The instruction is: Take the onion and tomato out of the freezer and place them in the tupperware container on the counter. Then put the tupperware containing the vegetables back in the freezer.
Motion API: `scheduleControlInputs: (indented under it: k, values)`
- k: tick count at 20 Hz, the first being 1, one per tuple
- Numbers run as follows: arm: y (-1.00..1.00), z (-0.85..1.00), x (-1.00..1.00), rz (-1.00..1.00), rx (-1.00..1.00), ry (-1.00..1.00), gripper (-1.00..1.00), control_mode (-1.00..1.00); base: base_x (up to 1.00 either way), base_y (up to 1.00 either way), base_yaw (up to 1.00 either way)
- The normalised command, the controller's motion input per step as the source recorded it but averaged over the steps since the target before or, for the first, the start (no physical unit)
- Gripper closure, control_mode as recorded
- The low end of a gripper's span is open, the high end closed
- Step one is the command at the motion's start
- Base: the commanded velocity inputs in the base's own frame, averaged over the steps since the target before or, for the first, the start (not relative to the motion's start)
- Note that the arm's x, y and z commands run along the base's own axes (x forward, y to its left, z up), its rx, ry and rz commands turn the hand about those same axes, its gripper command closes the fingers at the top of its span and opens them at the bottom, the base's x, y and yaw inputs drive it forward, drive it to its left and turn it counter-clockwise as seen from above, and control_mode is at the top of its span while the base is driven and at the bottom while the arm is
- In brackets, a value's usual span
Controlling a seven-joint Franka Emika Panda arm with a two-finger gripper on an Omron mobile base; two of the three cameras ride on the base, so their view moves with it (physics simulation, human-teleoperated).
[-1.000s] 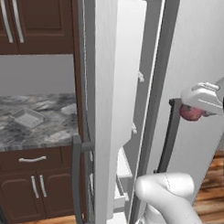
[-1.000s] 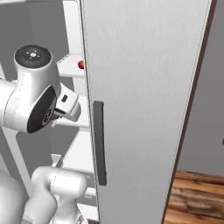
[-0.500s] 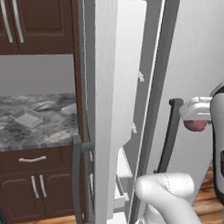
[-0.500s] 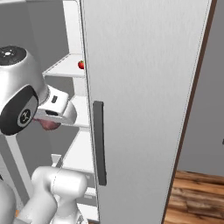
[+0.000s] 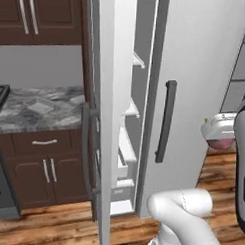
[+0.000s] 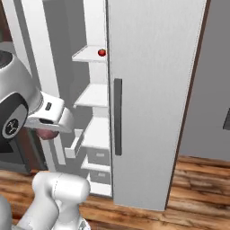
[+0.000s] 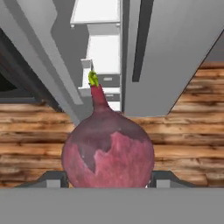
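Onion [image 7: 108, 151], dull purple-red with a green-tipped stub, clamped between the two fingers of the hand [image 7: 108, 177], held in the air outside the freezer [image 6: 152, 90] above the wooden floor [image 7: 183, 131]; the same bulb shows under the white hand in the left base view [image 5: 220, 143] and the right base view [image 6: 45, 133]. Tomato [image 6: 102, 52], bright red, sits on an upper white shelf [image 6: 87, 55] inside the open freezer, not yet fetched. Tupperware container [image 5: 39, 106], pale and shallow, lies on the marbled counter [image 5: 65, 105] left of the freezer, well apart from the hand; it appears to hold nothing, though it is small in the picture. Step in hand, as judged: carrying the onion to the container; the next move calls for swinging left past the open door [image 5: 112, 119] and lowering before release.
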Motion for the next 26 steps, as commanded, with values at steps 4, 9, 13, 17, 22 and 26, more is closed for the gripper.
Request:
scheduleControlInputs:
  k: [4, 9, 13, 17, 22, 26]
  values:
    - [0.0, 0.0, 0.0, 0.0, 0.0, 0.0, 1.0, 1.0, -0.54, 0.94, 0.0]
    - [0.0, 0.0, 0.0, 0.0, 0.0, 0.0, 1.0, 1.0, -0.1, 1.0, 0.0]
    - [0.0, 0.0, 0.0, 0.0, 0.0, 0.0, 1.0, 1.0, 0.11, 1.0, 0.0]
    - [0.0, 0.0, 0.0, 0.0, 0.0, 0.0, 1.0, 1.0, 0.29, 1.0, -0.01]
    - [0.0, 0.0, 0.0, 0.0, 0.0, 0.0, 1.0, 1.0, 0.55, 1.0, -0.03]
    - [0.0, 0.0, 0.0, 0.0, 0.0, 0.0, 1.0, 1.0, 1.0, 0.79, -0.08]
